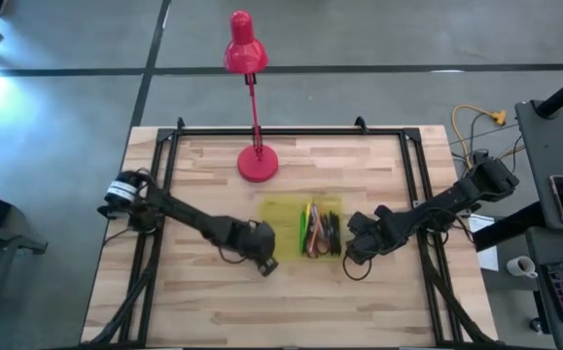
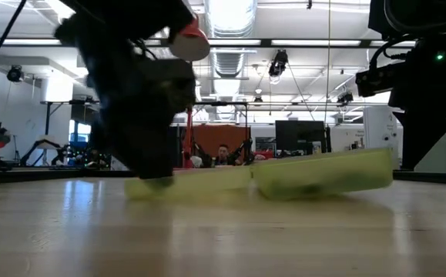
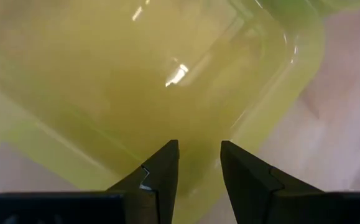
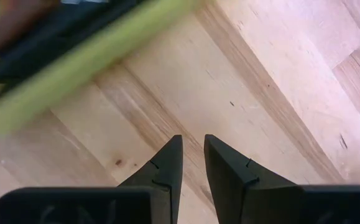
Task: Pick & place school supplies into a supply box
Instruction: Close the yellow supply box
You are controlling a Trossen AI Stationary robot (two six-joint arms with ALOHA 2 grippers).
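Lying open on the tabletop (image 1: 203,301) near the lamp (image 1: 252,146), the box (image 1: 283,216) already holds the supplies (image 1: 320,231), its empty lid pressed by the left claw (image 1: 264,261), slightly parted, while the right claw (image 1: 352,251), narrow and empty, hovers beside.

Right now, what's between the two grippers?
The box, pens inside; left gripper at its left edge, right gripper just off its right. High view.
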